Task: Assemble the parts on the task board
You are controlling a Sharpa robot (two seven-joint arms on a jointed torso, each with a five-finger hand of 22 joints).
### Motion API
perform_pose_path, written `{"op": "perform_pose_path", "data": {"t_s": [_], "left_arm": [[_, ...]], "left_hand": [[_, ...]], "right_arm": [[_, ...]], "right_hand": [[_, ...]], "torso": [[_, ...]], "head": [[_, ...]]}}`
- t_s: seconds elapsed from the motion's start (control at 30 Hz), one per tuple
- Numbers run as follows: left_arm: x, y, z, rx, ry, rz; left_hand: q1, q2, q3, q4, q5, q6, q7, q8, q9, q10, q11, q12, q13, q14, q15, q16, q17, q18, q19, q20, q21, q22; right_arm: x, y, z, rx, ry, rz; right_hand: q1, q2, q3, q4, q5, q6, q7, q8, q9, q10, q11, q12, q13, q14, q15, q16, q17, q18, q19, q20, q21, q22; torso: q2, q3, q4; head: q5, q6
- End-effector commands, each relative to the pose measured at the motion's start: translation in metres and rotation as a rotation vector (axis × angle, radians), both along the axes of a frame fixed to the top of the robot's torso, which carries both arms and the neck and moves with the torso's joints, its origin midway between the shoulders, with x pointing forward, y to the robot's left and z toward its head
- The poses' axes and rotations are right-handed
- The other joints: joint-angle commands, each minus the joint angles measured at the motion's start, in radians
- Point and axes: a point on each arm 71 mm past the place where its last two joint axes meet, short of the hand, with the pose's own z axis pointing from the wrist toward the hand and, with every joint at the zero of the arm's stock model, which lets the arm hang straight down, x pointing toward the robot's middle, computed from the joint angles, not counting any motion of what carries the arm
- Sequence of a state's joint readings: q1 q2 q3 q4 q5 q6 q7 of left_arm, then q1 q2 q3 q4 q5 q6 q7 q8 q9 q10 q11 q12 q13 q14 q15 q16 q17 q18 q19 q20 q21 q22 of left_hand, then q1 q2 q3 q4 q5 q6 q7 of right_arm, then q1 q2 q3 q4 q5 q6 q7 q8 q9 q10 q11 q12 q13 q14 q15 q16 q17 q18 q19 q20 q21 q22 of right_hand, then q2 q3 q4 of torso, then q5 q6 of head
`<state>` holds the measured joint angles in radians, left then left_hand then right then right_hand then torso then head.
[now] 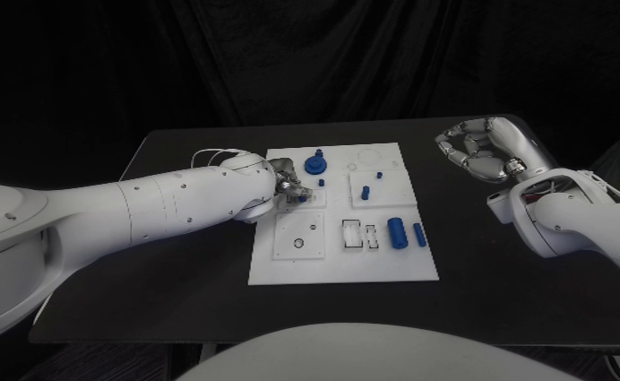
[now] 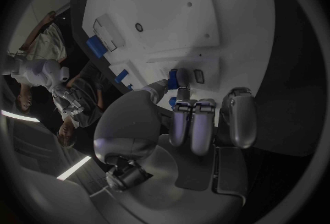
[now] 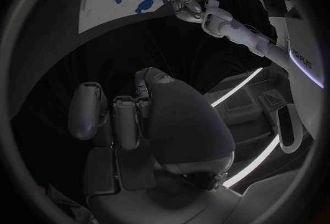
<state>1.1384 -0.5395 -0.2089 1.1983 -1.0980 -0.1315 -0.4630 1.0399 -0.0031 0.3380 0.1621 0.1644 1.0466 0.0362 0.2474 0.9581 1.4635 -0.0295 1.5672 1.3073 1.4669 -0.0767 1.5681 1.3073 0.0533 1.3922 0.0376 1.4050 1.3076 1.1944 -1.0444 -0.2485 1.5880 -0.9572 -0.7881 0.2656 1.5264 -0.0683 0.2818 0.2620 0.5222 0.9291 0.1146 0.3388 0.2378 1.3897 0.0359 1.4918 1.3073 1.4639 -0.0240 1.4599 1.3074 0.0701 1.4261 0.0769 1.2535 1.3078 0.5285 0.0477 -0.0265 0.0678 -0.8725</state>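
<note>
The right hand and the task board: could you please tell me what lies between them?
In the head view only a bare strip of black table separates the right hand, raised and holding nothing, from the task board.

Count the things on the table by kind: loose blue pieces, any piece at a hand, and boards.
Loose blue pieces on the board: 6
Blue piece at the left hand fingertips: 1
White board: 1
Total: 8
</note>
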Motion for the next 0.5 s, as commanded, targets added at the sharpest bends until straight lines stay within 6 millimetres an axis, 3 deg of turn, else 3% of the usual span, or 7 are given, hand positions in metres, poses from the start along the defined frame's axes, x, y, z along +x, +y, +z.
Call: {"op": "perform_pose_path", "data": {"t_s": [0.03, 0.1, 0.3, 0.33, 0.5], "left_arm": [[-0.0046, -0.0027, -0.0057, 0.005, 0.042, -0.012], [-0.0049, -0.0021, -0.0065, 0.008, 0.045, -0.009], [-0.0056, 0.0005, -0.0078, 0.014, 0.048, 0.001], [-0.0057, 0.0010, -0.0080, 0.014, 0.047, 0.003], [-0.0063, 0.0032, -0.0070, 0.002, 0.029, 0.012]], "left_hand": [[-0.024, -0.003, -0.034, 0.022, -0.030, -0.006, 0.006, -0.009, 0.000, 0.107, 0.004, 0.004, 0.263, 0.104, 0.003, 0.003, 0.263, 0.011, -0.005, 0.002, -0.006, 0.050], [-0.041, -0.004, -0.067, 0.043, -0.058, -0.010, 0.009, -0.016, -0.001, 0.107, 0.007, 0.004, 0.263, 0.104, 0.005, 0.003, 0.263, 0.011, -0.005, 0.004, -0.008, 0.050], [-0.088, -0.005, -0.138, 0.097, -0.091, -0.012, 0.013, -0.027, -0.001, 0.107, 0.011, 0.004, 0.263, 0.104, 0.009, 0.003, 0.263, 0.011, -0.002, 0.008, -0.009, 0.055], [-0.101, 0.000, -0.163, 0.117, -0.101, -0.010, 0.013, -0.029, 0.001, 0.107, 0.011, 0.004, 0.263, 0.104, 0.009, 0.003, 0.263, 0.010, 0.001, 0.009, -0.007, 0.058], [-0.154, 0.026, -0.229, 0.130, -0.106, -0.005, 0.013, -0.031, 0.008, 0.107, 0.011, 0.004, 0.263, 0.104, 0.009, 0.003, 0.263, 0.009, 0.007, 0.009, -0.004, 0.067]], "right_arm": [[0.0001, -0.0006, -0.0019, -0.002, 0.018, -0.009], [0.0001, -0.0008, -0.0020, -0.002, 0.019, -0.010], [0.0001, -0.0012, -0.0020, -0.003, 0.020, -0.010], [0.0001, -0.0012, -0.0020, -0.003, 0.020, -0.010], [0.0001, -0.0014, -0.0020, -0.003, 0.020, -0.010]], "right_hand": [[0.004, -0.006, 0.005, -0.001, 0.004, -0.008, -0.001, 0.003, -0.001, -0.002, 0.000, -0.004, 0.057, 0.058, -0.007, -0.003, 0.162, 0.004, -0.001, 0.000, -0.004, 0.164], [0.004, -0.006, 0.005, -0.001, 0.004, -0.008, -0.001, 0.003, -0.001, -0.002, 0.000, -0.004, 0.057, 0.058, -0.007, -0.003, 0.162, 0.004, -0.001, 0.000, -0.004, 0.164], [0.003, -0.007, 0.005, 0.000, 0.004, -0.009, -0.001, 0.003, -0.001, -0.003, 0.000, -0.005, 0.055, 0.058, -0.007, -0.003, 0.162, 0.004, -0.001, 0.000, -0.005, 0.164], [0.002, -0.007, 0.005, 0.000, 0.004, -0.009, 0.000, 0.003, -0.001, -0.003, 0.000, -0.005, 0.055, 0.058, -0.007, -0.003, 0.162, 0.004, -0.002, 0.000, -0.006, 0.164], [0.002, -0.007, 0.005, 0.000, 0.004, -0.009, 0.000, 0.003, -0.001, -0.003, 0.000, -0.005, 0.055, 0.058, -0.007, -0.003, 0.162, 0.004, -0.002, 0.000, -0.006, 0.164]], "torso": [[0.000, 0.0000, -0.0003], [0.000, -0.0001, 0.0003], [0.000, -0.0001, 0.0000], [0.000, 0.0000, -0.0001], [0.000, 0.0000, -0.0002]], "head": [[0.001, 0.000], [0.000, 0.000], [0.002, 0.000], [0.002, 0.000], [0.003, 0.000]]}}
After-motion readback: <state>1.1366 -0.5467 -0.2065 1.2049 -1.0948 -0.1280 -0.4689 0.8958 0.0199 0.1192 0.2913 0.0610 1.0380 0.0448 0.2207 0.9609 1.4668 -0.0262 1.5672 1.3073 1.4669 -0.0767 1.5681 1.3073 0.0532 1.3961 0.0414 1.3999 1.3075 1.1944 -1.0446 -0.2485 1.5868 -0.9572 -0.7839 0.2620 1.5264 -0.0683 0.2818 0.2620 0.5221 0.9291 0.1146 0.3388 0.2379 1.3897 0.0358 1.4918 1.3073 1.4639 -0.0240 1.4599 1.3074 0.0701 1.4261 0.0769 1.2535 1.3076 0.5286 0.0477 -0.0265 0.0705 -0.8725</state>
